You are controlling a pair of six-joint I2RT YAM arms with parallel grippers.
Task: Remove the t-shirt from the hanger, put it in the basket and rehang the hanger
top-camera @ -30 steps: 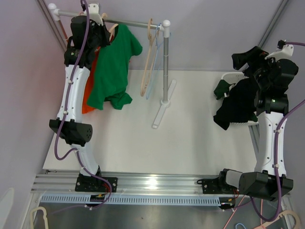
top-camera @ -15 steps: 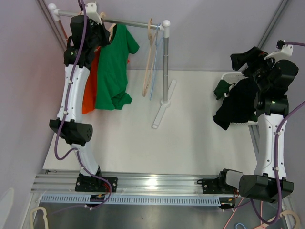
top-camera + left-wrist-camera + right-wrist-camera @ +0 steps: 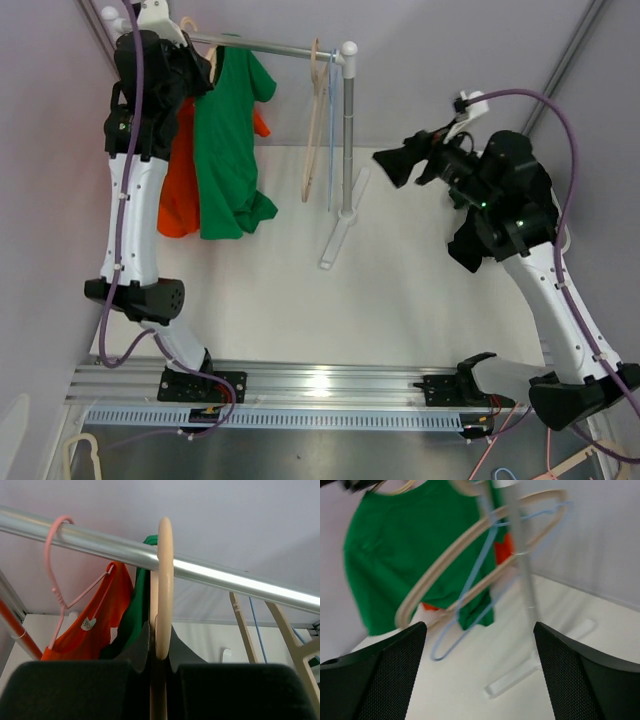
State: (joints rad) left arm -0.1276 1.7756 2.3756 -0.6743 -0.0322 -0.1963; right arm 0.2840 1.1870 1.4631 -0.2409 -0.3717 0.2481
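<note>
A green t-shirt [image 3: 225, 150] hangs on a beige hanger [image 3: 165, 580] on the metal rail [image 3: 270, 45] at the back left. My left gripper [image 3: 200, 72] is up at the rail. In the left wrist view it [image 3: 161, 645] is shut on the hook of that beige hanger, with the green t-shirt [image 3: 132, 620] just behind the jaws. My right gripper [image 3: 395, 165] is open and empty in the air right of the rack's pole [image 3: 348, 130]. Its view shows the green t-shirt [image 3: 410, 555] beyond the wide-apart fingers, and the gripper [image 3: 479, 626] holds nothing.
An orange t-shirt [image 3: 172, 195] hangs on a pink hanger [image 3: 55, 565] left of the green one. An empty beige hanger [image 3: 314, 120] and a blue one [image 3: 330, 150] hang near the pole. The rack's foot [image 3: 340, 235] lies on the table. Dark clothes [image 3: 478, 245] lie at the right.
My right arm has swung left from the dark clothes toward the rack, gripper open. My left arm has shifted left and up, and the green t-shirt now hangs straighter.
</note>
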